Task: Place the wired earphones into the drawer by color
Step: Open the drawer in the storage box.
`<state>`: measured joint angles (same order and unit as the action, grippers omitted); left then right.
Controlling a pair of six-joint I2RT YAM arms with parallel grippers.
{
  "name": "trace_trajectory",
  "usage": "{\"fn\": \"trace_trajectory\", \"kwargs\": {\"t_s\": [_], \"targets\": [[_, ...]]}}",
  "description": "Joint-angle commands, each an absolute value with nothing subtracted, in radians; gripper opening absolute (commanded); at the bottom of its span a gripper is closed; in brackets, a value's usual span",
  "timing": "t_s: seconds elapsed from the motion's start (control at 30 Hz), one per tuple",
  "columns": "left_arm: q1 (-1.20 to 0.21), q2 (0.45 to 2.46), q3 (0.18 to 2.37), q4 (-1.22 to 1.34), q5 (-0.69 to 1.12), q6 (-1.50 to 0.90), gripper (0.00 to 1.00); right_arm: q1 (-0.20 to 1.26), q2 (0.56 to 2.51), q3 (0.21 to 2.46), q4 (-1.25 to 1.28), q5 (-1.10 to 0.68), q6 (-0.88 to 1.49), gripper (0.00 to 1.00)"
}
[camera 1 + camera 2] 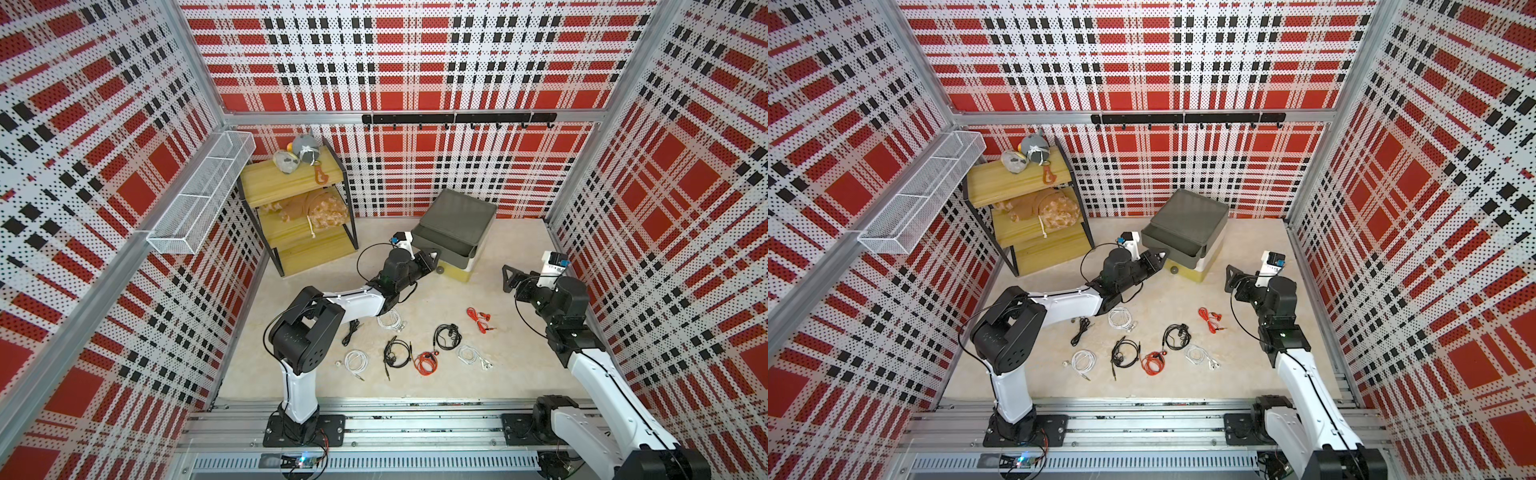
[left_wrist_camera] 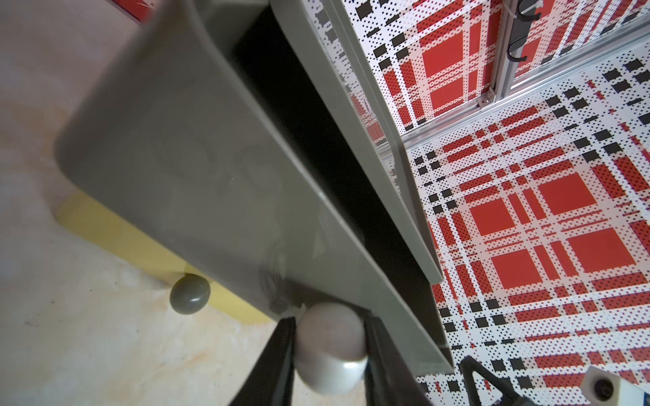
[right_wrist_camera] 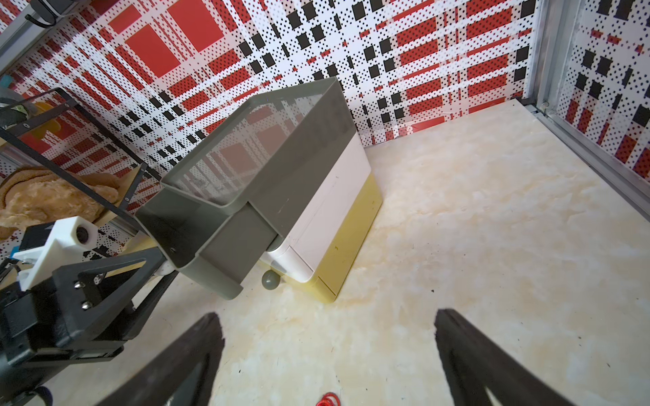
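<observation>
**Grey drawer partly out, left gripper on its knob; all earphones on the table**

Task items: cabinet [image 1: 457, 212], far centre. Its grey drawer [image 3: 235, 242] stands partly out toward the left arm. The white and yellow drawers below look closed. Eight earphones lie loose near centre, well apart from the cabinet: black [image 1: 446, 336], white [image 1: 355, 360], red [image 1: 426, 362]. None is stowed.

Grippers: left gripper [image 2: 329, 327] is clamped on the pale knob [image 2: 330, 355] of the grey drawer. Right gripper [image 3: 327, 316] hangs right of the cabinet, jaws spread wide, nothing between them.

Risks, as judged: nothing braces the cabinet, so more pull may drag or tip the whole unit instead of sliding the drawer. The round knob may slip from the jaws. Overpulling may bring the drawer right out.

Not legible: the drawer's inside is a dark slot in the left wrist view, contents unknown. In both top views the gripper itself partly hides the grip. The white drawer's knob is unseen. One white set lies partly under the left arm.
</observation>
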<state>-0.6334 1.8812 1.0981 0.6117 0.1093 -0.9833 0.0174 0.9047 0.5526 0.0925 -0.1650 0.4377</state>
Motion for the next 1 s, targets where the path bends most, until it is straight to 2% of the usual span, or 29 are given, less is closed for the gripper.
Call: {"fn": "trace_trajectory", "kwargs": {"t_s": [0.0,0.97], "targets": [[-0.595,1.821,1.062,0.614,0.069,-0.950,0.21,0.014,0.912,0.552,0.084,-0.179,0.431,1.00],[-0.594,1.653,0.841,0.628,0.089,-0.943,0.20,0.014,0.953,0.563,0.080,-0.181,0.424,0.99]]}}
